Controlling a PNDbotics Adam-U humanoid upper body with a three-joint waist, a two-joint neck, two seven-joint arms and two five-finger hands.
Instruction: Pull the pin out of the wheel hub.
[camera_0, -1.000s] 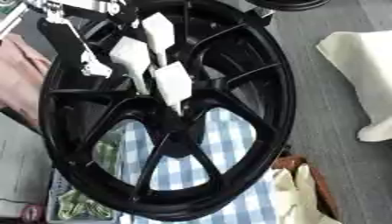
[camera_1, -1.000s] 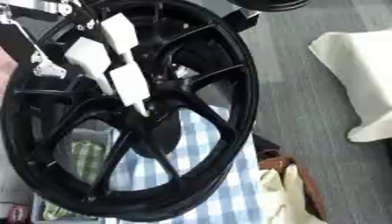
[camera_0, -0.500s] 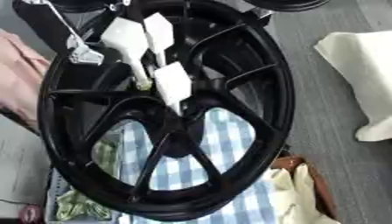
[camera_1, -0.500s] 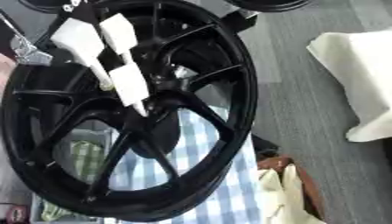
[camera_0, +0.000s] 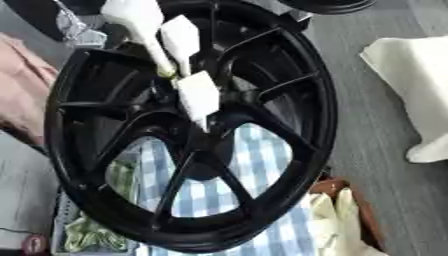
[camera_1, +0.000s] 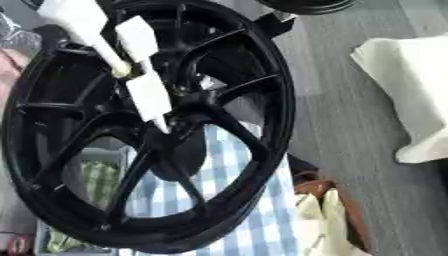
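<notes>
**Wheel hub, pin removal: hand above the wheel, one pin pulled out**

- Wheel (camera_0: 320, 115): black, spoked, lying tilted across the middle of the view, over a blue-and-white checked cloth (camera_0: 262, 165).
- Hub (camera_1: 185, 120): where the spokes meet, a little above the wheel's middle, partly covered by the white pins.
- Left hand (camera_0: 199, 96): black and silver, at the upper left corner, lifting a white pin away from the hub.
- Right hand: not seen.
- Pin: white, out of the hub. A small yellowish tip is on its end.
- Surroundings: white cloth (camera_0: 411, 85) well to the right, pale gloves (camera_0: 337, 220) at the lower right, pink cloth (camera_0: 22, 90) at the left.

Step in hand, as judged: lifting the pulled pin away from the hub.

Next move calls for carrying the pulled pin away from the wheel. The wheel must stay steady.
</notes>
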